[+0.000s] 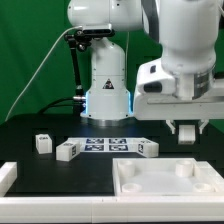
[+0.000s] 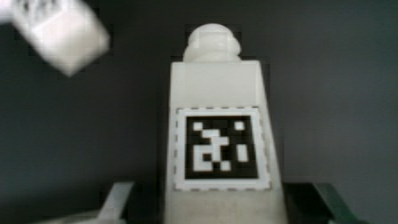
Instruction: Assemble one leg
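In the wrist view my gripper point(image 2: 222, 208) is shut on a leg point(image 2: 219, 110), a white rectangular block with a black-and-white tag on its face and a round peg on its end. The fingers point(image 2: 118, 202) press on its two sides. In the exterior view the gripper point(image 1: 188, 131) hangs above the far right part of the large white tray-like piece point(image 1: 150, 187), and the leg in it is mostly hidden. Three more legs lie on the table, one point(image 1: 42, 143) at the left, one point(image 1: 68, 150) beside it and one point(image 1: 148, 148) nearer the tray.
The marker board point(image 1: 105, 145) lies on the black table between the loose legs. The robot's white base point(image 1: 107, 85) stands behind it. A white bar point(image 1: 8, 176) shows at the front left edge. A blurred white block point(image 2: 61, 38) shows in the wrist view.
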Controlling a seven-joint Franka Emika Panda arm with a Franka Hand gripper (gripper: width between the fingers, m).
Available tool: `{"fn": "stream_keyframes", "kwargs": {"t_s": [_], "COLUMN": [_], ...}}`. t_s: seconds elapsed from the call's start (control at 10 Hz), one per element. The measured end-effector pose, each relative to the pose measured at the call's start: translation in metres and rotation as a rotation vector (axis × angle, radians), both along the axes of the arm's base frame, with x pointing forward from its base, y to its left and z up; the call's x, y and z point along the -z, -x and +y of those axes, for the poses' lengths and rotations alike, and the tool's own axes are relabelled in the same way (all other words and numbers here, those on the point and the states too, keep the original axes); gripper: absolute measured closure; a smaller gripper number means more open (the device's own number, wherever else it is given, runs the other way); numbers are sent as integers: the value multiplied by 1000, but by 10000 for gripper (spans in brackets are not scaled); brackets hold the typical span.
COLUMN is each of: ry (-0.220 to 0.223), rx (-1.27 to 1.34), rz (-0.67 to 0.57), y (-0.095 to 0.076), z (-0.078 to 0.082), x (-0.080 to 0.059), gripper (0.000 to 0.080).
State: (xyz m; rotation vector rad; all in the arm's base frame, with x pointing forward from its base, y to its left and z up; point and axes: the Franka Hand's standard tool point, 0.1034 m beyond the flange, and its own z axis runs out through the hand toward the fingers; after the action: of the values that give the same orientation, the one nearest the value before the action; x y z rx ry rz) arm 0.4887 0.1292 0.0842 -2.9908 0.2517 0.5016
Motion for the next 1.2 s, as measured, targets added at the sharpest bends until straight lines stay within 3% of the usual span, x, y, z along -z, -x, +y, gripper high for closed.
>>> {"fn": "stream_keyframes", "kwargs": {"t_s": [0.3, 0.5, 0.7, 1.0, 1.2], "ry": [22, 16, 4, -29, -16], "rx": [-24, -21, -75, -128, -148], "rz": [-217, -349, -572, -800, -794], "y": [-28, -24, -31, -45, -48], "z": [9, 13, 27, 48, 43], "x": [-30, -25, -29, -45, -44], "gripper": [508, 508, 508, 508, 508]}}
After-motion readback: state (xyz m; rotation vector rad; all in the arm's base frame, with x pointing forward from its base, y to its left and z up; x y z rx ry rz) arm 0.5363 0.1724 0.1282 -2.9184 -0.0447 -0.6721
